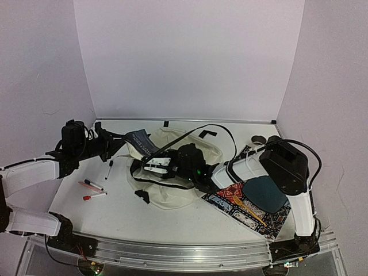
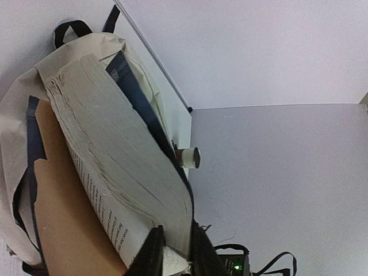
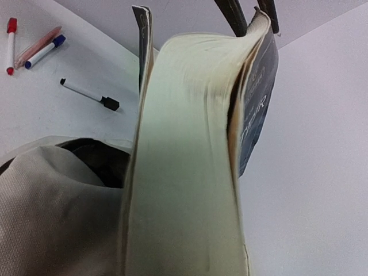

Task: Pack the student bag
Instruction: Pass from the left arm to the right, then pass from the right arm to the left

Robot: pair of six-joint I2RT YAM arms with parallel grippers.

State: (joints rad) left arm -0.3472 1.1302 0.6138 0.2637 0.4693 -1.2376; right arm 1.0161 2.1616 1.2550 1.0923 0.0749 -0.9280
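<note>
White tabletop (image 1: 115,213) between pale walls carries the student bag (image 1: 167,195) lying open at its middle, where the left gripper (image 2: 175,256) pinches a thick paperback book (image 2: 115,149) at the bag's mouth and the right gripper (image 1: 154,167) hovers close beside it, its jaw width impossible to tell.
</note>
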